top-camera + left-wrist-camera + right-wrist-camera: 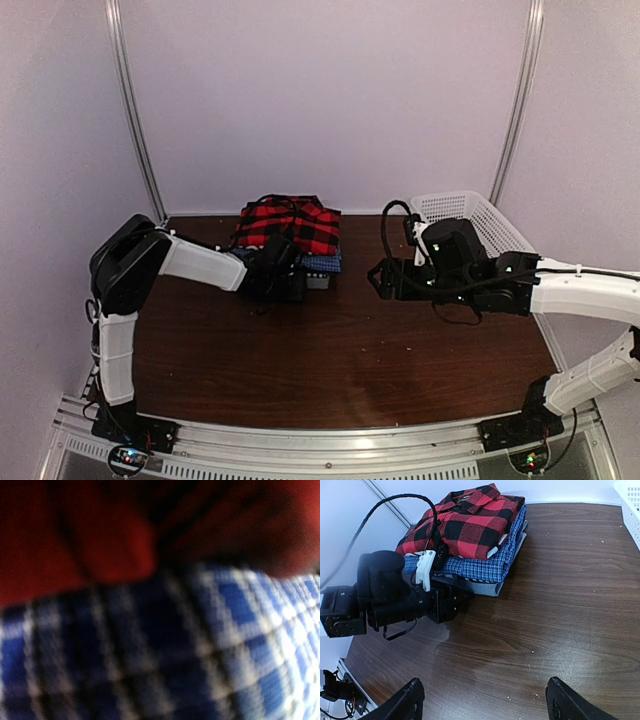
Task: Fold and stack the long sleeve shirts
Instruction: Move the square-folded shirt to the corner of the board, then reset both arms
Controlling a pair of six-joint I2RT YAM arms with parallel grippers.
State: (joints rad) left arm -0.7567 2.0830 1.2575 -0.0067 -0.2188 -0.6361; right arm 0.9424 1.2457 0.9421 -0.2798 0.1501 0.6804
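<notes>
On the near side of the shirt stack, out to its right, my right arm (580,295) hangs over the bare brown counter (340,350). The right jaws stand wide apart, both fingertips (412,700) showing at the bottom of the wrist view with nothing between them. At the stack's near left edge, my left arm (200,262) is pressed up against the cloth. The left jaws are hidden there, and the left wrist camera gives me only a blur of blue check under red. They are about half open, but I cannot tell whether they have hold of anything. The stack itself sits toward the back of the counter: the grey shirt (487,586) at the bottom, the blue checked shirt (480,567) on it, the red-and-black plaid shirt (465,522) folded on top. Right of the stack, apart from it, stands a white mesh basket (470,210).
</notes>
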